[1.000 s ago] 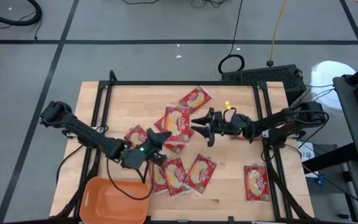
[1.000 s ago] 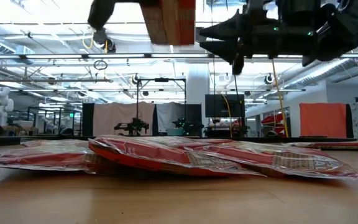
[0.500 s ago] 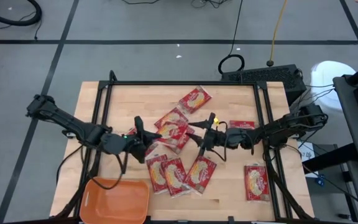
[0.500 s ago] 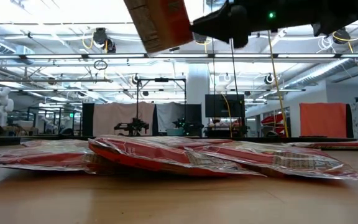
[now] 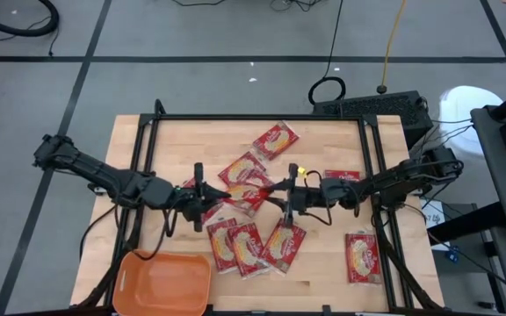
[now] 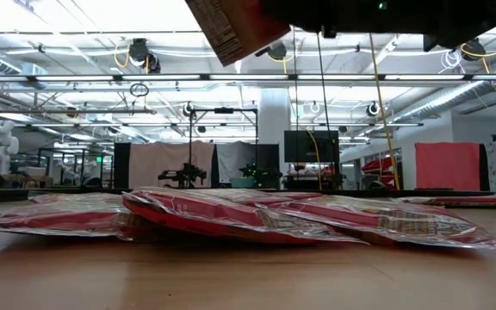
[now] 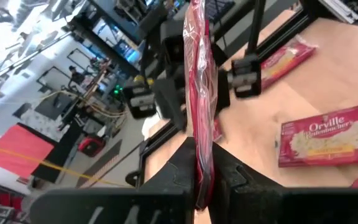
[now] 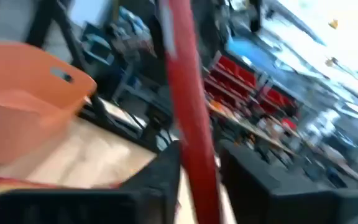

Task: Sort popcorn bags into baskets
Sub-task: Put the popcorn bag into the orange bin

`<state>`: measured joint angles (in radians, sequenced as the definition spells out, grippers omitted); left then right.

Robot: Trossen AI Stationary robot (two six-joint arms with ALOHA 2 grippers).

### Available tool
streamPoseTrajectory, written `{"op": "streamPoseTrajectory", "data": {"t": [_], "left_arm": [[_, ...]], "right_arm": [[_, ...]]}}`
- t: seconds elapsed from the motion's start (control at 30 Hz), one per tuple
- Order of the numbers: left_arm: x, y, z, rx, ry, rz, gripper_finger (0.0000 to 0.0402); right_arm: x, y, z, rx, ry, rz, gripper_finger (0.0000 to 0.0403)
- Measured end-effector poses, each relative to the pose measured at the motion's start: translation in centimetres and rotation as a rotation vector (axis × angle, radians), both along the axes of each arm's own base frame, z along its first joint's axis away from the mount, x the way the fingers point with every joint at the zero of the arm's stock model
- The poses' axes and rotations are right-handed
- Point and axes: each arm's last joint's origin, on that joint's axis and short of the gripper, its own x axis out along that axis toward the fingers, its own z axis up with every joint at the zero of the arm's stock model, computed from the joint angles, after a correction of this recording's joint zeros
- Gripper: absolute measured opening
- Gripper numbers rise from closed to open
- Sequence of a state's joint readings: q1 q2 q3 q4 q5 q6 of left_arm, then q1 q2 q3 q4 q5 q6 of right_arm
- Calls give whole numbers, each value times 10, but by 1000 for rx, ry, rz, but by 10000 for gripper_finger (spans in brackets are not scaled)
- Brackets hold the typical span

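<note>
A red popcorn bag (image 5: 244, 190) hangs in the air between my two grippers over the middle of the table. It shows edge-on in the left wrist view (image 7: 197, 74) and the right wrist view (image 8: 184, 87), and tilted at the top of the low view (image 6: 235, 26). My left gripper (image 5: 219, 193) is shut on its left end. My right gripper (image 5: 269, 191) is closing on its right end. Several more red bags (image 5: 235, 246) lie flat on the wood. The orange basket (image 5: 161, 285) stands at the near left corner. My left gripper pinches the bag's left end (image 7: 201, 163) between its two fingers, coming level from the table's left. The bag is lifted clear and stands on edge. My right gripper has the bag's opposite end (image 8: 197, 155) between its fingers (image 8: 166, 168), coming level from the right.
Loose bags lie at the far middle (image 5: 275, 139), under the grippers (image 5: 246, 168), near the middle (image 5: 284, 241), by the right rail (image 5: 341, 175) and at the near right (image 5: 361, 257). Black frame rails (image 5: 143, 158) run along the table's left and right sides.
My left gripper drew back a little toward the table's left and turned its wrist, tipping the held bag from upright to slanted. My right gripper moved toward the near left, came up to the bag's free end, and its fingers closed in around it.
</note>
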<state>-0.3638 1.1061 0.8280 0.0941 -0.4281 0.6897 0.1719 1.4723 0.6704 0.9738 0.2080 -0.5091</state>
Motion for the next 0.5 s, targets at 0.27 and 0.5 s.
{"op": "streamPoseTrajectory", "data": {"t": [0.27,0.5], "left_arm": [[1,5,-1,-41,0,63,31],[-19,5,14,-148,-35,278,149]], "right_arm": [[0,0,1,32,-14,0,18],[17,1,19,105,65,-75,12]]}}
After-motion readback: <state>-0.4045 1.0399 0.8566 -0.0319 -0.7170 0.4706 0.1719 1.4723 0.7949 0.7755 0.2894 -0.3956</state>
